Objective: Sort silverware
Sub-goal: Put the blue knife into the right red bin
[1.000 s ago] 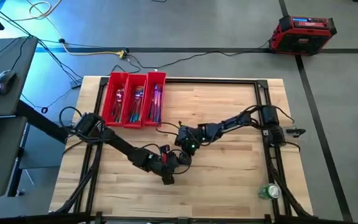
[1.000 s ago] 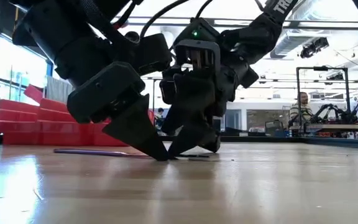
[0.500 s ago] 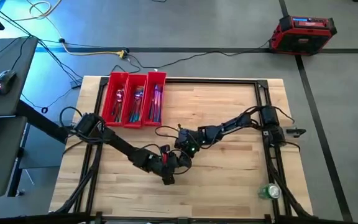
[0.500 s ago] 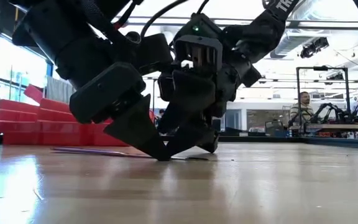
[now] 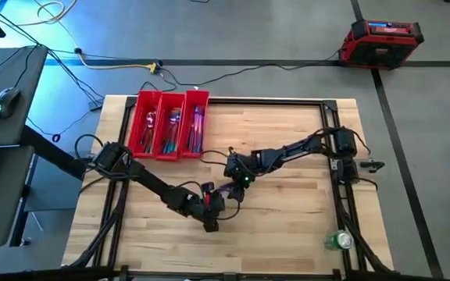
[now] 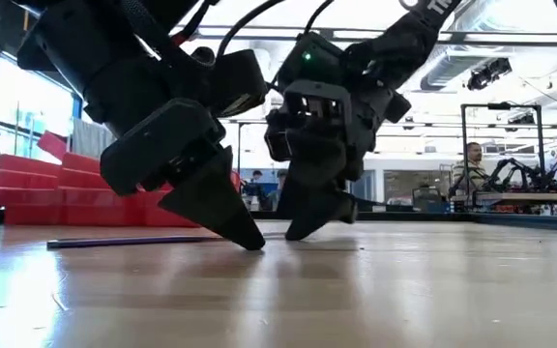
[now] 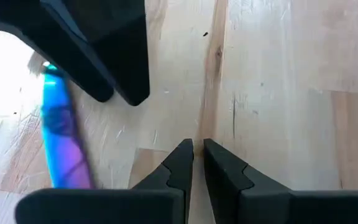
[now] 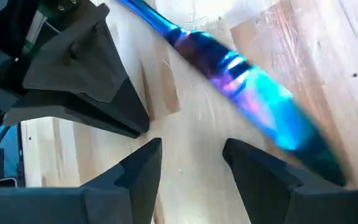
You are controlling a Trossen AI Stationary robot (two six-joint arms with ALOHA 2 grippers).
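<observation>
Right gripper (image 8: 190, 163) has lifted — knife (image 8: 247, 96) lies mid-table.

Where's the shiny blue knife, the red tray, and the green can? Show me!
knife (image 8: 253, 93): right wrist view, on the middle of its blue blade, lying on the table.
red tray (image 5: 165, 97): high view, on its far rim.
green can (image 5: 338, 240): high view, on its side, near the table's right front corner.
</observation>
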